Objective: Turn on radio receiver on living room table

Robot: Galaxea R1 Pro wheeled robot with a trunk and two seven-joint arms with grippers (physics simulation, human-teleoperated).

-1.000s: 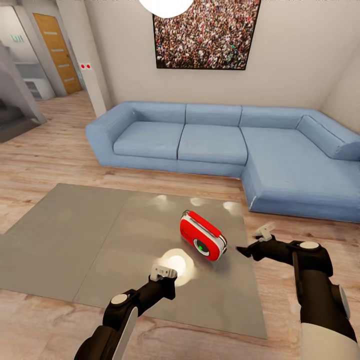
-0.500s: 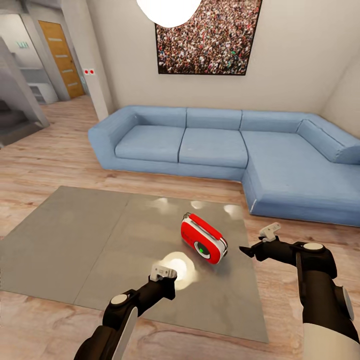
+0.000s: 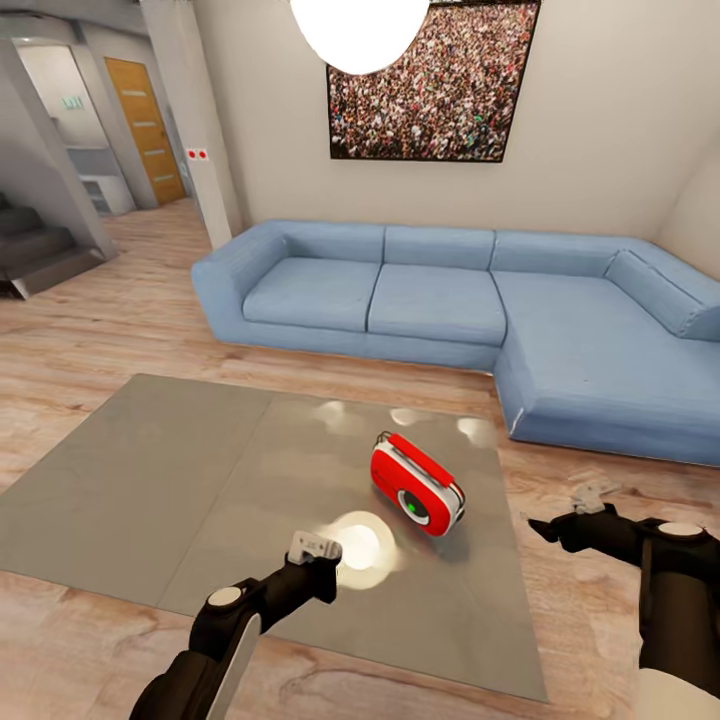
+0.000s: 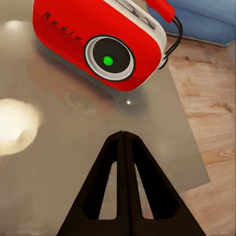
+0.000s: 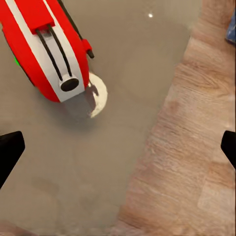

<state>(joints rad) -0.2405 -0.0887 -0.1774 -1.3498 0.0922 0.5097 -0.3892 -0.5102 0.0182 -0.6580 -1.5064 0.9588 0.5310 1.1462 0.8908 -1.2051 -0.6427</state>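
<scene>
Rounded red radio receiver on glossy grey table; left fingers clenched; right fingers released.

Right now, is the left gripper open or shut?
Shut: in the left wrist view the left gripper has its fingertips pressed together at one point, holding nothing, short of the radio receiver.

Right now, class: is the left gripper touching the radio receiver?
Apart. The left wrist view shows the left gripper, jaws closed to a point, with bare table between it and the radio receiver.

Pendant lamp top cut off
</scene>
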